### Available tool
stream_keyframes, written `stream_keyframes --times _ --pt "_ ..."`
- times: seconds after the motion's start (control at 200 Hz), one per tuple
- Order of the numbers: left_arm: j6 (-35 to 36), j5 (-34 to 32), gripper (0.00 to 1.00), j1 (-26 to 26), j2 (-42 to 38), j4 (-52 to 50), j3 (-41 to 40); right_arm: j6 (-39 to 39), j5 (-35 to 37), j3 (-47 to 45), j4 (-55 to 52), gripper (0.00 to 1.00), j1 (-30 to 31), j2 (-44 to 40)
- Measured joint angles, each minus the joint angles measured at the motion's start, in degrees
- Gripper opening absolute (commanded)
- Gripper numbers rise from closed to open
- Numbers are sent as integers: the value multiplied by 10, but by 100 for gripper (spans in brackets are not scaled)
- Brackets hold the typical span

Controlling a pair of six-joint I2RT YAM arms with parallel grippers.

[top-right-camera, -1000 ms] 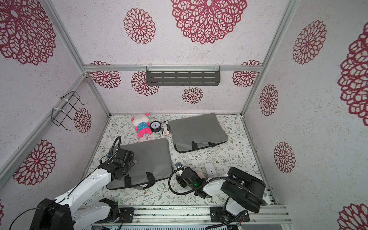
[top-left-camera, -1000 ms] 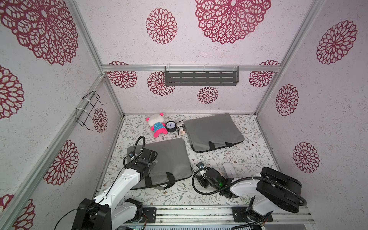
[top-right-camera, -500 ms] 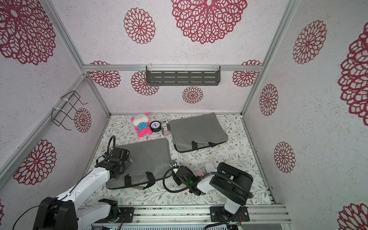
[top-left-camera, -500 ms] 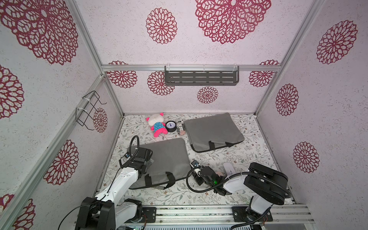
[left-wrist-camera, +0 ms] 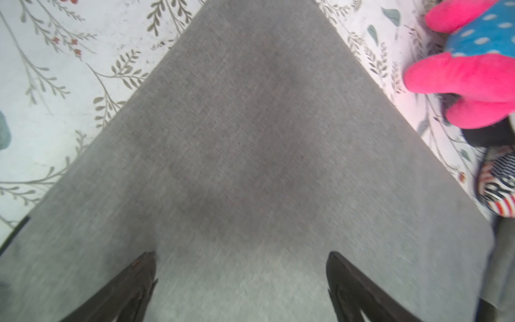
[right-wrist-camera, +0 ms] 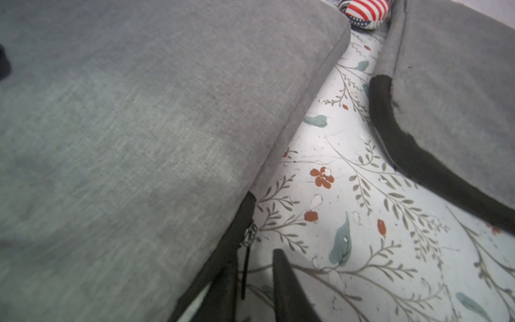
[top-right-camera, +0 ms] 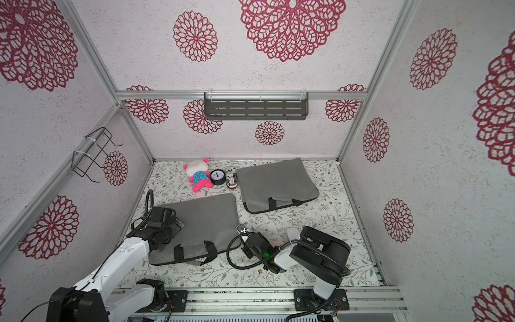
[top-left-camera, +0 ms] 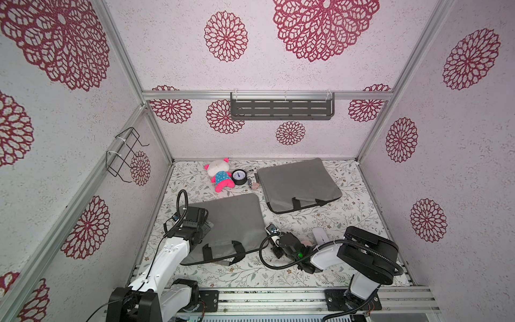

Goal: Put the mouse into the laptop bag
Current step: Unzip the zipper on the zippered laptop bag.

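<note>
mouse (top-left-camera: 319, 235): on worktop (top-left-camera: 348, 195), outside both bags, just beside right forearm (top-left-camera: 326, 253); open strip toward right wall | laptop bag (top-left-camera: 231, 220): flat, zipper corner facing mouse, narrow lane to second bag (top-left-camera: 298, 184) | right claw (right-wrist-camera: 250, 258): low at that corner, jaws narrow about zipper pull (right-wrist-camera: 245, 264), grip unclear | left claw (left-wrist-camera: 242, 255): spread wide, low over bag's left side

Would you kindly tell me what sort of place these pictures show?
Probably a robot test cell, not a home: wallpapered panels in an aluminium frame enclose the floral tabletop, the left arm and right arm are mounted on a front rail, and a plush toy lies out as a prop.
</note>
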Motion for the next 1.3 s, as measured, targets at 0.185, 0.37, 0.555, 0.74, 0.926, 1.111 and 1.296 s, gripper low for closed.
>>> stream_keyframes --times 0.185,0.37,0.555,0.74,0.926,1.111,1.296 --pt "-34 18 98 -61 -107 -42 1 -4 -4 0 -12 0 0 -7" --pt "-76 48 98 -145 -203 3 -47 -3 -16 -7 -34 0 0 -36" --pt "-109 64 98 -221 -154 107 -97 4 -25 -20 -48 0 5 -72" --pt "-118 50 98 -292 -3 157 -20 7 -25 -27 -58 0 11 -81" --pt "-116 42 98 -324 139 176 82 7 -24 -29 -60 0 17 -82" --pt "-110 36 98 -325 251 184 132 7 -21 -29 -63 0 24 -82" --pt "-103 22 98 -325 331 180 197 7 -12 -29 -71 0 41 -82"
